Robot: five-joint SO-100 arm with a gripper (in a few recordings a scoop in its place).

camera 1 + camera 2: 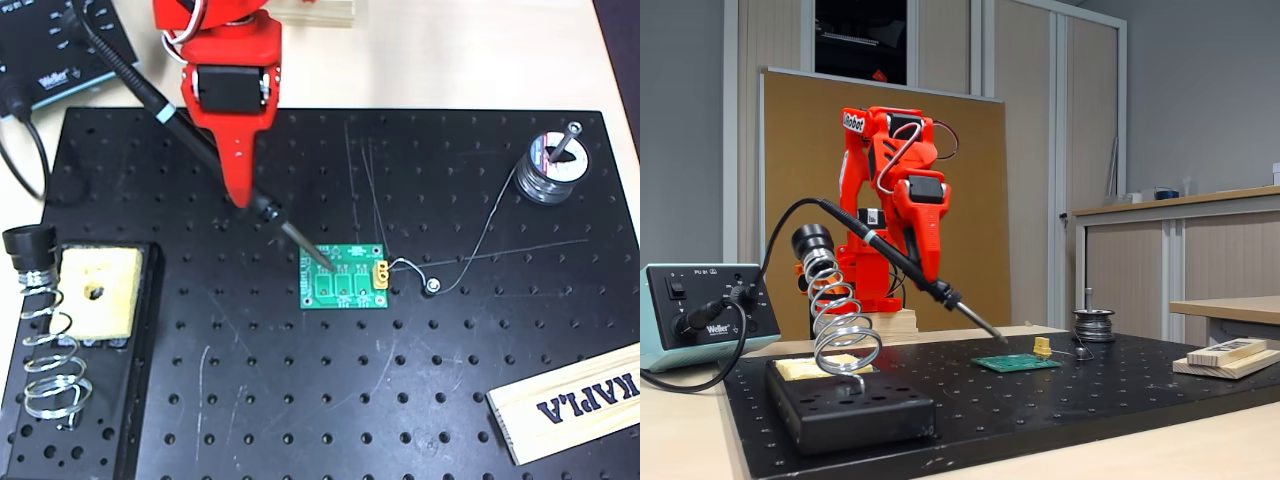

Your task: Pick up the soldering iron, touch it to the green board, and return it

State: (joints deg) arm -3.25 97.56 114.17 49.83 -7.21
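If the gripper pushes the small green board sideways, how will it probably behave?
The green board looks thin and flat on the black plate, so it would probably slide, not tip. It seems light and stiff. The thin wire at its yellow connector may pull on it a little and turn it.

Slanted soldering iron [200, 150] tip just above green board [345, 278]
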